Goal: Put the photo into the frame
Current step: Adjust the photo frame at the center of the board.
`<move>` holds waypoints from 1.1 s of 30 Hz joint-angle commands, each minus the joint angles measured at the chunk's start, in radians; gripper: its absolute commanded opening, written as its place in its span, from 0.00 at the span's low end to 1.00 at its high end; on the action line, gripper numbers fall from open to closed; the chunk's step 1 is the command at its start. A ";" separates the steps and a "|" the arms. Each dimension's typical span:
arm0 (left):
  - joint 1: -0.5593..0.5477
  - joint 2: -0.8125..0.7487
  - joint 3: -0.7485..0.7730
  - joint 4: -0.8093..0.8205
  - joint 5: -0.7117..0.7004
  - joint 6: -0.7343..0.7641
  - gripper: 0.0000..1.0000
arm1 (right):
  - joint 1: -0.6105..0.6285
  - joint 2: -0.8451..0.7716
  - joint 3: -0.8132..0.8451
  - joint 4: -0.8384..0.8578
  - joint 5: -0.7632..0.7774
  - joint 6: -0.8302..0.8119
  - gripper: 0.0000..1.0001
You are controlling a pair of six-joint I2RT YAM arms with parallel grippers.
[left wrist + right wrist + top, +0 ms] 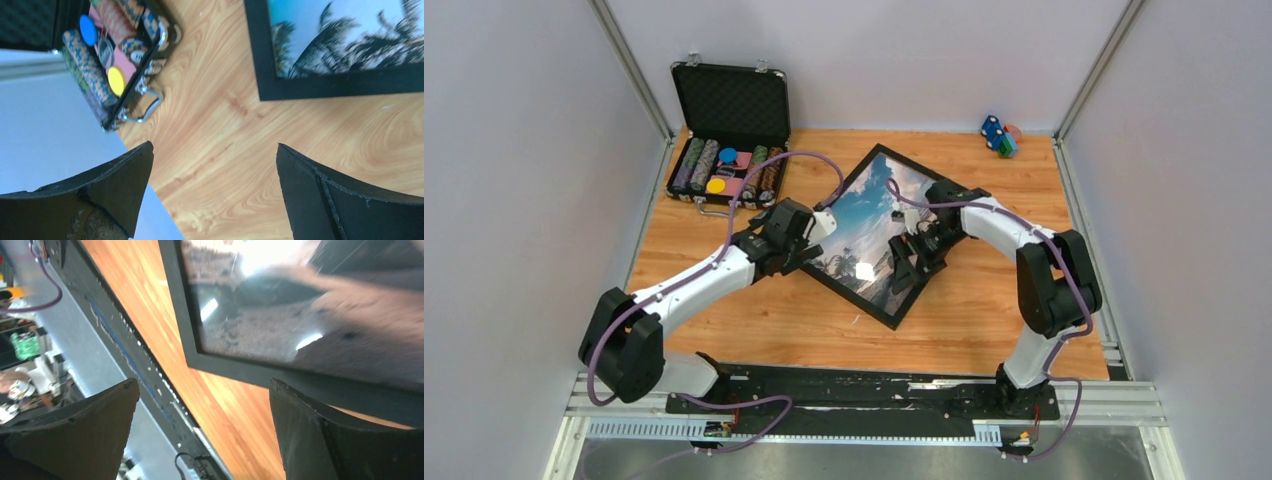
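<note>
Nearest the arms, the wooden table. The left gripper has its jaws spread wide, with nothing between them but bare wood, just beside the left corner of the frame. The right gripper is also wide apart and holds nothing, poised over the frame's near-right edge. The frame lies flat mid-table, black face up and set at an angle, and the photo shows inside its border, with palms and sky. Further back-left sits an open chip case, and at the far right a small coloured toy.
</note>
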 commanded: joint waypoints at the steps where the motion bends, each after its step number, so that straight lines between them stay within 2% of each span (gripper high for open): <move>1: 0.030 -0.066 -0.022 -0.079 0.036 -0.063 1.00 | -0.033 -0.058 0.128 0.064 0.055 -0.016 1.00; 7: 0.030 -0.101 -0.076 -0.047 0.136 0.000 1.00 | -0.155 -0.025 0.295 0.104 0.254 -0.019 1.00; 14: 0.029 -0.074 -0.082 -0.023 0.254 0.026 1.00 | -0.353 0.227 0.612 0.121 0.289 0.006 1.00; 18: 0.023 -0.035 -0.073 -0.034 0.297 0.030 1.00 | -0.415 0.370 0.712 0.150 0.316 -0.007 1.00; 24: -0.028 -0.017 -0.116 -0.025 0.370 0.037 1.00 | -0.435 0.475 0.745 0.210 0.340 -0.042 1.00; 33: -0.105 0.099 -0.120 0.032 0.298 0.037 1.00 | -0.435 0.521 0.714 0.212 0.284 -0.096 1.00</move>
